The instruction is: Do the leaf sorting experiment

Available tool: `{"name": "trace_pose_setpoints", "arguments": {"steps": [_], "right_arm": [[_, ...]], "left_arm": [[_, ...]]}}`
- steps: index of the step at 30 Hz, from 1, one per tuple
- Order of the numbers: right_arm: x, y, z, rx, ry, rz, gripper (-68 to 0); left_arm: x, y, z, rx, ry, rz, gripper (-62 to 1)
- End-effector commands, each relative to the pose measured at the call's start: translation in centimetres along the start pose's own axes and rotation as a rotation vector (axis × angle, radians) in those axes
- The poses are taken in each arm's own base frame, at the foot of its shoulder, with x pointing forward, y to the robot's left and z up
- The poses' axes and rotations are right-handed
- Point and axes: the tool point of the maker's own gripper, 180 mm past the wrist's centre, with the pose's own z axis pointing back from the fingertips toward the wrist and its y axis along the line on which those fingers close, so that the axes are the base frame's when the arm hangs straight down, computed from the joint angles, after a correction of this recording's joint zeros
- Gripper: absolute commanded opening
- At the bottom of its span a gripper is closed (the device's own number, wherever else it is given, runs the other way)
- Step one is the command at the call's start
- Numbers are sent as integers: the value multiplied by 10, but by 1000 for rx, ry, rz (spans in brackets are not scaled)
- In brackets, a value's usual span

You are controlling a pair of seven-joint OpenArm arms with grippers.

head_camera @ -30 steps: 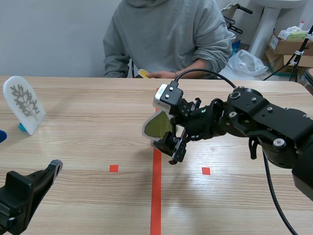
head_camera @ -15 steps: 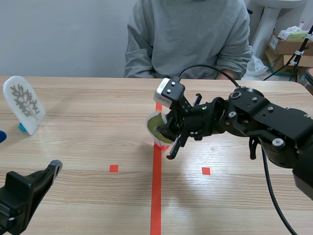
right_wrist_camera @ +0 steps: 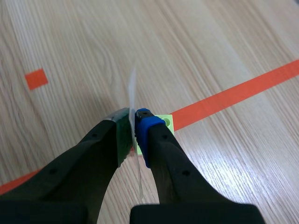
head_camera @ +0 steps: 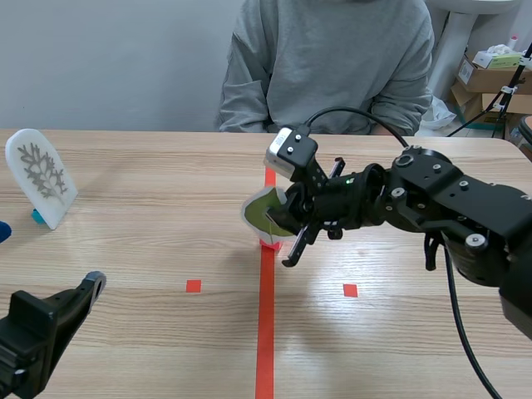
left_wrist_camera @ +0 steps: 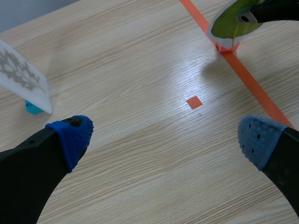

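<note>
White leaf card: the white leaf card [head_camera: 40, 176] stands upright on its blue foot [head_camera: 37, 217], ahead of the left claw and off to its left side. It is in the same place as a second ago.

Left claw: the left claw [left_wrist_camera: 164, 139] hangs low over the surface [left_wrist_camera: 140, 93] with its fingers spread wide and nothing between them. It has not shifted across the three scene pictures.

Green leaf card: the green leaf card [head_camera: 263, 212] is pinched between the right claw's pads. A second ago it stood on the wood, between the claw's open fingers. Now it has gone a little farther from the robot. Its red foot [head_camera: 270, 243] looks to be over the orange-red line [head_camera: 266, 332], just under the claw's tips.

Right claw: the right claw [right_wrist_camera: 133, 133] is closed on the card's thin edge, with the fingers almost together. Over the last second it barely moved, keeping much the same reach over the line.

Person: the person [head_camera: 332, 66] across the surface has moved sideways. The hand that lay at the far edge a second ago is no longer seen.

Meaning: the card seems not let go. It also stands well apart from the white card, so I judge it not yet sorted.
</note>
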Motion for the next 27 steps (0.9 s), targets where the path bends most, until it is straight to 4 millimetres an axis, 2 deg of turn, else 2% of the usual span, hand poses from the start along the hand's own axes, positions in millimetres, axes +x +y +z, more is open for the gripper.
{"name": "trace_pose_setpoints", "arguments": {"steps": [1, 6, 12, 18, 23, 27], "right_arm": [[9, -28, 18, -89, -42, -14, -658], [-10, -69, 60, -260, -46, -154, -658], [-49, -125, 120, -536, 14, -332, -658], [-64, -174, 174, -805, 15, -409, -660], [-85, -195, 186, -897, 81, -450, -660], [-108, -203, 182, -932, 96, -512, -660]], "left_arm": [[6, -1, 0, -1, -24, 6, 14], [7, -1, 0, -1, -25, 6, 14], [5, -1, 0, -1, -16, 6, 14], [4, -1, 0, -1, -11, 6, 14], [5, 0, 0, 0, -15, 4, 14], [8, 1, -1, 3, -26, 2, 14]]}}
